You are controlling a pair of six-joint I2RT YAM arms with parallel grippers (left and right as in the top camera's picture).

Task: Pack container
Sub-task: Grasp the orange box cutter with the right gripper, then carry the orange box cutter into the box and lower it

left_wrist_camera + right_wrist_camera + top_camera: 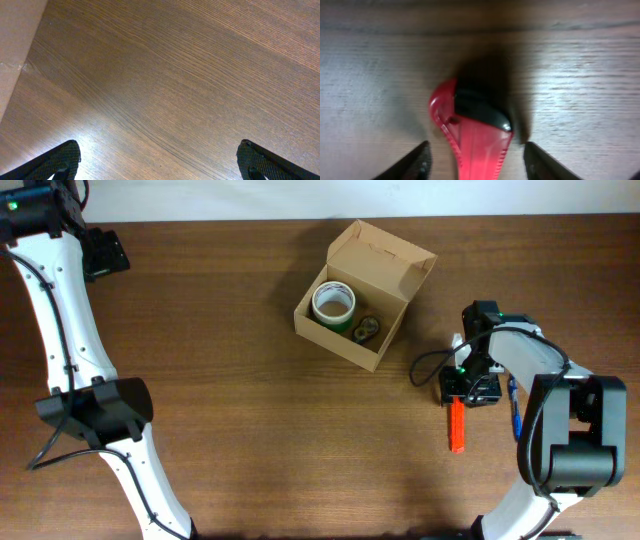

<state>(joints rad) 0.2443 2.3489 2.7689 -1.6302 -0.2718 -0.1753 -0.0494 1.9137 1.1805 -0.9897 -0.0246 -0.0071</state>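
Fingers (60, 160) of the left gripper (160, 162) spread wide, nothing between them. Its wrist view shows only bare wooden table (175, 75) below. Overhead puts this gripper (100, 252) at the far left corner, well apart from everything. Idle.

Container (335, 340): brown cardboard box, table centre toward the back, flap lid (385, 250) standing open. Inside it, a tape roll (333, 303) lying flat, and a small dark item (366, 330) beside it, too small to name.

Right gripper (462, 395): low over a red tool (456, 428) lying on the table, right of the box and apart from it. Probably a box cutter.

Right wrist view: fingers (417, 162) apart, one on each side of the red tool (475, 135), a gap of table showing on both. Not yet clamped.

Step in hand, as judged: pick up the red tool for packing.
- Keep the body centred between the pads so neither nudges it sideways first.
- Grip across the narrow width, low against the wood.
- Lift straight up before turning toward the box.
- Drop into the free floor beside the roll.

View differences: only overhead shows the box, its contents and the path to it. Only the right wrist shows the side gaps and the tool's black end. Left wrist adds only a pale edge at upper left.
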